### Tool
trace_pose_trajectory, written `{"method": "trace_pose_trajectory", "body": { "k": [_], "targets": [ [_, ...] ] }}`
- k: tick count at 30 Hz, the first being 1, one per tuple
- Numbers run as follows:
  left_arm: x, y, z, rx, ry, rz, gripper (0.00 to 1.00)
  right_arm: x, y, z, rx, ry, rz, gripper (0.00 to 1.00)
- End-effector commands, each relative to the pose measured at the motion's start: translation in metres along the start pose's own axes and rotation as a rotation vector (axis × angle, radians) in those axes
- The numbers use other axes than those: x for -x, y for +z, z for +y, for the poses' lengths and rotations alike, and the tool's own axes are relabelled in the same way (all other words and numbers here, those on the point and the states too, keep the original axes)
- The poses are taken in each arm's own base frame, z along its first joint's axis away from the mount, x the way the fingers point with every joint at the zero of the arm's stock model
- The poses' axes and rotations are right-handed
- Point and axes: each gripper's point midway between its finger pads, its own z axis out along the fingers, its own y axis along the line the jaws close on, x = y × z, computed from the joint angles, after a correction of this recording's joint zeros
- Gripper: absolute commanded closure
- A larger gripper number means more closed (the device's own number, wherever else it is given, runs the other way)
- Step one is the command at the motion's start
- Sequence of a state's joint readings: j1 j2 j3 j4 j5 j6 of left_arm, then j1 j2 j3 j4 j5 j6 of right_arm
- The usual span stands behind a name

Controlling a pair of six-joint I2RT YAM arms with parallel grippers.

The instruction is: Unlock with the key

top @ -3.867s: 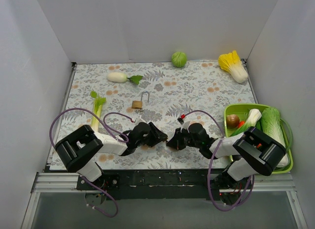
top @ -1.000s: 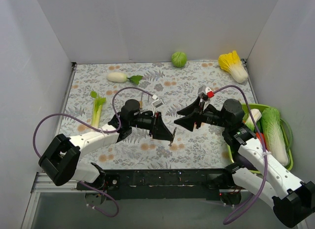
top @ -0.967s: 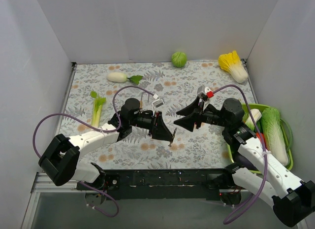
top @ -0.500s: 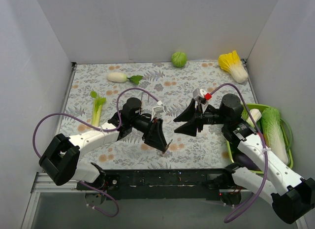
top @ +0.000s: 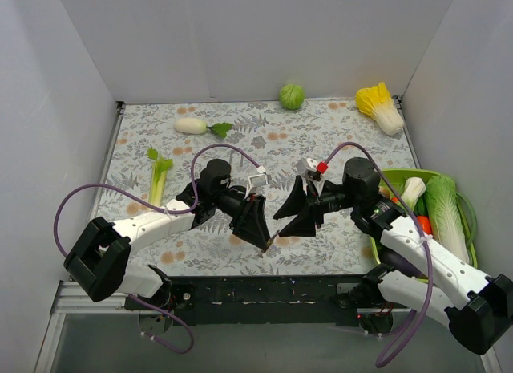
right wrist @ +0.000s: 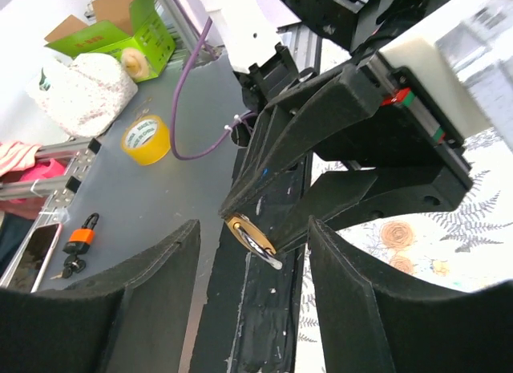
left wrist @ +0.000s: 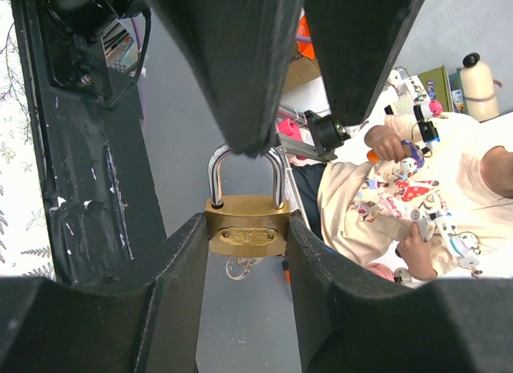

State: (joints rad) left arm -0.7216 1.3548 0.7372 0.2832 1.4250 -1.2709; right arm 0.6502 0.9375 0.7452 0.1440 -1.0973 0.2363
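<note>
1. The left gripper (top: 263, 235) is clamped on the brass body of the padlock (left wrist: 246, 232). It holds the padlock in the air over the near edge of the table (top: 337, 140), between the two arms.
2. The right gripper (top: 278, 226) is wide open, its fingers (right wrist: 148, 309) well apart and holding nothing. It faces the padlock from just beside it.
3. A small silver key (left wrist: 238, 267) seems to hang under the body. Whether it sits in the keyway is too small to tell.
4. The step in hand looks like bringing the right gripper onto the shackle. To do it well:
   - the left arm should hold rigid;
   - the right should come in at the shackle end, not the key end;
   - it should pinch the shackle between both pads;
   - it should then pull the shackle away from the body.
5. The padlock's long axis runs from shackle (left wrist: 244, 168) to keyway. In the left wrist view it stands upright, shackle up and key end down. From above it pokes past the left fingertips toward the right gripper.
</note>
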Motion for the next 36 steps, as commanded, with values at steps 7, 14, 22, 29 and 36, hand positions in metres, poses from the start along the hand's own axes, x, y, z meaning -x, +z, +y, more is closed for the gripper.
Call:
{"method": "trace_pose_trajectory", "body": {
  "k": [7,14,22,29,36],
  "targets": [
    [0.009,-0.002,-0.008,-0.006,0.055,-0.006,1.0,-0.024,0.008,-0.001,0.013,0.037,0.05,0.39],
    [0.01,-0.003,-0.003,0.01,0.049,-0.017,1.0,-0.029,0.007,0.003,0.019,0.05,0.059,0.41],
    [0.014,-0.003,-0.001,0.025,0.053,-0.031,1.0,-0.03,0.007,0.004,0.015,0.051,0.055,0.48],
    [0.013,-0.003,0.005,0.046,0.045,-0.046,1.0,-0.029,0.008,0.004,0.016,0.049,0.042,0.69],
    [0.017,-0.004,0.014,0.103,0.048,-0.069,1.0,-0.029,0.008,0.0,-0.006,0.063,0.042,0.85]
  ]
}}
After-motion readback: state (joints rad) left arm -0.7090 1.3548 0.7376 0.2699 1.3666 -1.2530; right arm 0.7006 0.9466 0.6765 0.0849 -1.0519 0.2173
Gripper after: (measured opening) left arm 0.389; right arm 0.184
